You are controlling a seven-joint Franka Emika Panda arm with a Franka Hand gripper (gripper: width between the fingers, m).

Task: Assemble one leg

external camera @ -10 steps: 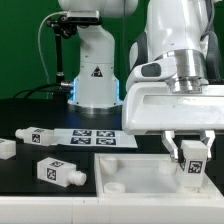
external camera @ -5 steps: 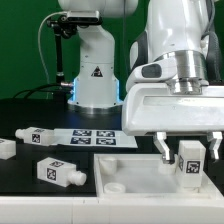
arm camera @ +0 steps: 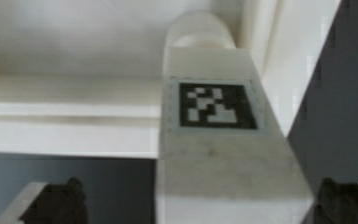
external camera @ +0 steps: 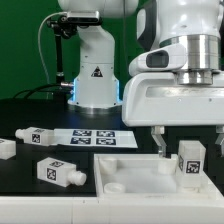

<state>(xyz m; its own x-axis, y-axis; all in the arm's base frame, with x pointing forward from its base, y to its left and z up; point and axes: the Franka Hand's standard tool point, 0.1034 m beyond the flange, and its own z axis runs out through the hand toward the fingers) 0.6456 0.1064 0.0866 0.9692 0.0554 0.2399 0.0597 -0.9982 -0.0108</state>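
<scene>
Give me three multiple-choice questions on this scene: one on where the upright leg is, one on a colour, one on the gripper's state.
1. Where is the upright leg?
A. Held in the air
B. Standing in a corner of the square panel
C. Lying on its side

2. What colour is the table?
A. Black
B. White
C. Green

3. How is the gripper?
A. Shut on the leg
B. Open, a finger on either side of the leg
C. Shut on nothing

Answers:
1 B, the leg rises from the panel's corner at the exterior view's right.
2 A, the bare surface is black.
3 B, the wrist view shows gaps between the fingers and the leg.
</scene>
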